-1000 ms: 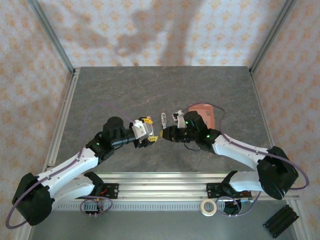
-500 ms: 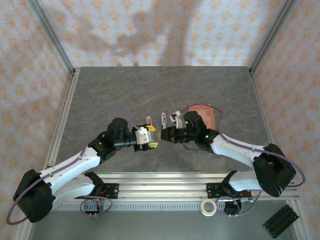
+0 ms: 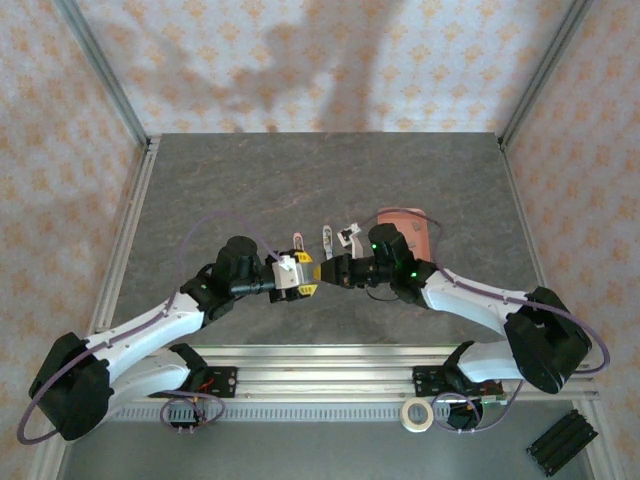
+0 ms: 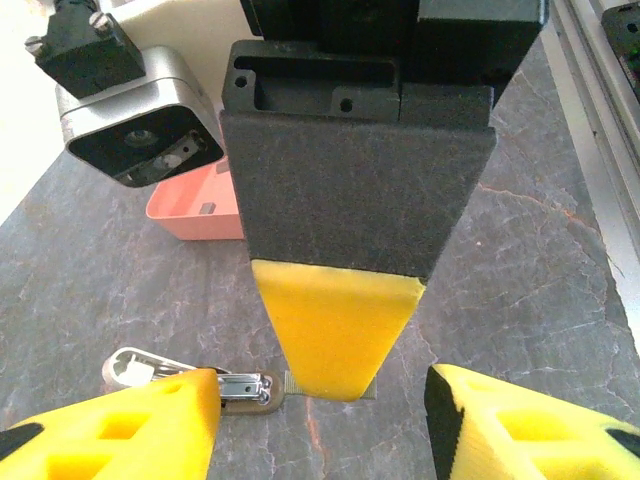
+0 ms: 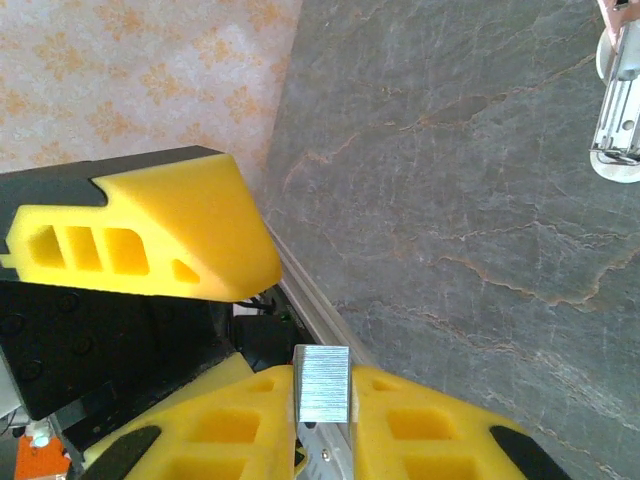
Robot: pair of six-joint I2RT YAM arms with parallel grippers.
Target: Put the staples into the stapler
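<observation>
Both arms reach inward, tips almost meeting mid-table (image 3: 250, 180); left gripper (image 3: 304, 273) spread wide, empty; right gripper (image 3: 326, 270) pinched on the staples (image 5: 322, 383), poked between the left's jaws; stapler (image 4: 190, 378) lies just beside; left arm has edged closer than before

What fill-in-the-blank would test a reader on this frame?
The right gripper is shut on the ____.
The left gripper stands ____, holding nothing.
The stapler lies on the grey ____.
Missing: staples; open; table.
</observation>
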